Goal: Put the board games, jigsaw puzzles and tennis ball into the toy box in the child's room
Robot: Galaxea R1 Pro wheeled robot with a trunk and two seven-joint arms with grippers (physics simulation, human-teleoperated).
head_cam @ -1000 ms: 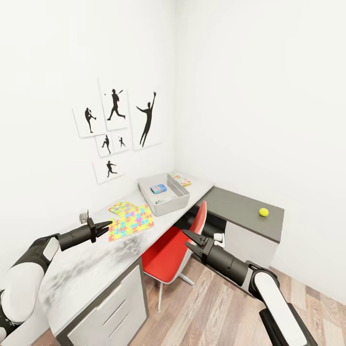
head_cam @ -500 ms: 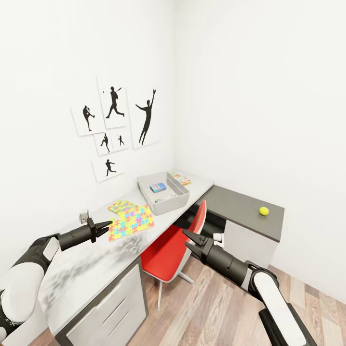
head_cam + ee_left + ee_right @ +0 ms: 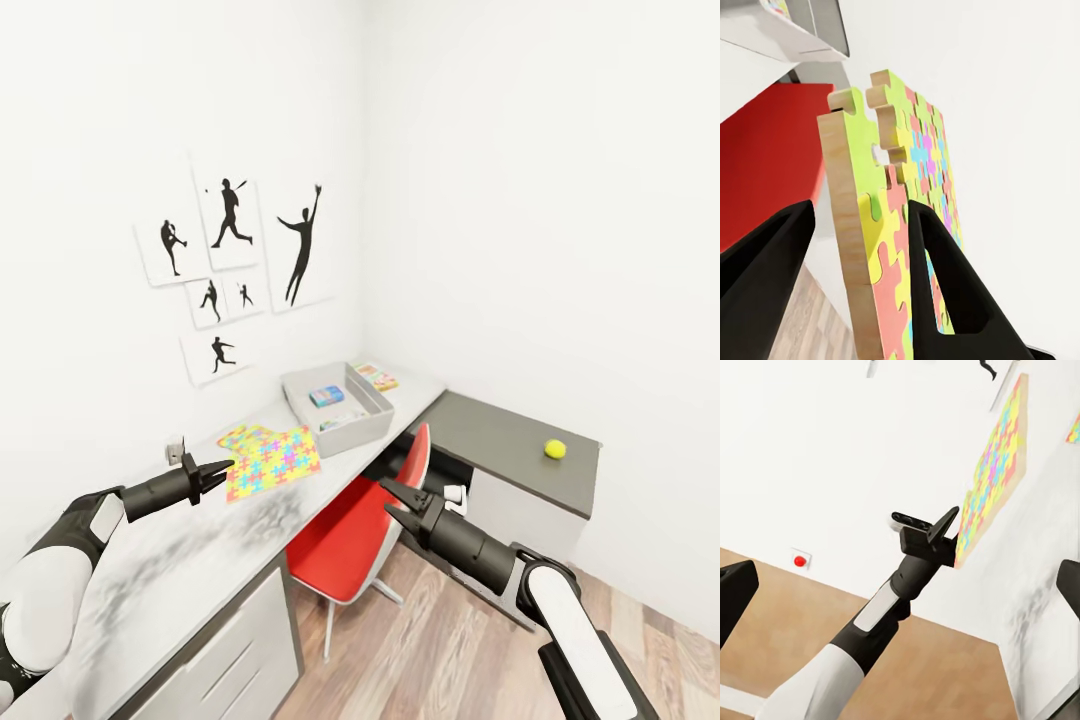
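The near puzzle (image 3: 268, 461) was held up off the worktop (image 3: 190, 560), its near edge between your left tool's (image 3: 222, 468) fingers (image 3: 945, 285), already pinched. The bin (image 3: 338, 408) sat further along the worktop, beyond it. Your right tool (image 3: 392, 499) hung wide and empty over the red chair (image 3: 350, 535), farther off.

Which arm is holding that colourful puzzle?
Left: its pincer already grips the near puzzle's edge, fingers either side. The right pincer hangs open off the table, by the red chair.
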